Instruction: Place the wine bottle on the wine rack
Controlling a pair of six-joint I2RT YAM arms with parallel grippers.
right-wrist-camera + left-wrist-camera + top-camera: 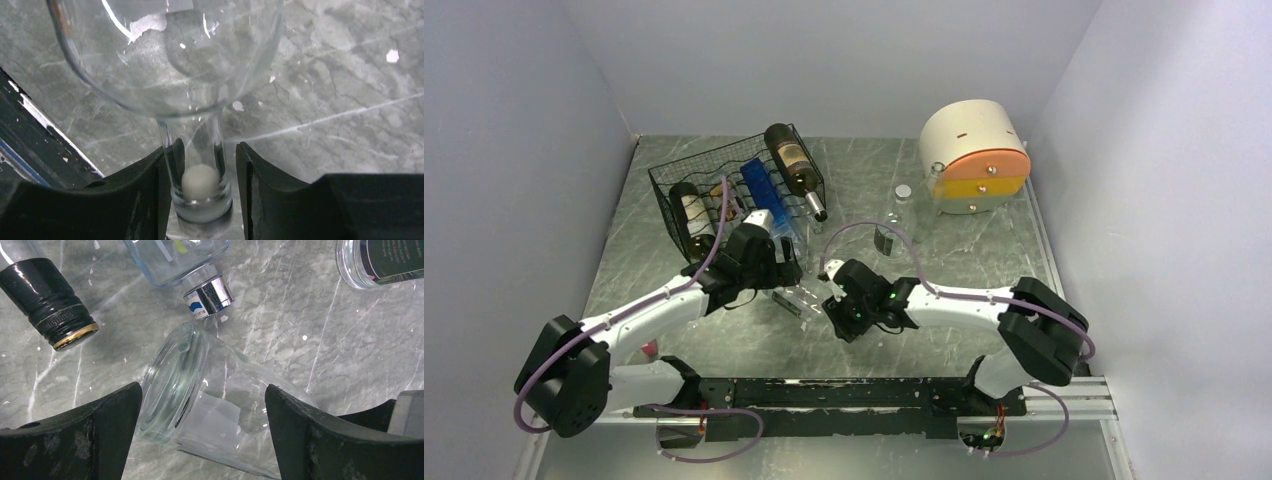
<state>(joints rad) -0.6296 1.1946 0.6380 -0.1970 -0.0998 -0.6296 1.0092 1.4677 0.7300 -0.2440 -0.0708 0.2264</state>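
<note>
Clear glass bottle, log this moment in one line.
clear glass bottle lying on table; left gripper open above its body; right gripper open around its neck

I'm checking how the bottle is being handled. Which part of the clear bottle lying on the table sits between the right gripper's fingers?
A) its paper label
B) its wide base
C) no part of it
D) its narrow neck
D: in the right wrist view the narrow neck of the clear bottle, with its stoppered end, runs down between the fingers of the right gripper, while the wide body lies beyond them.
</note>
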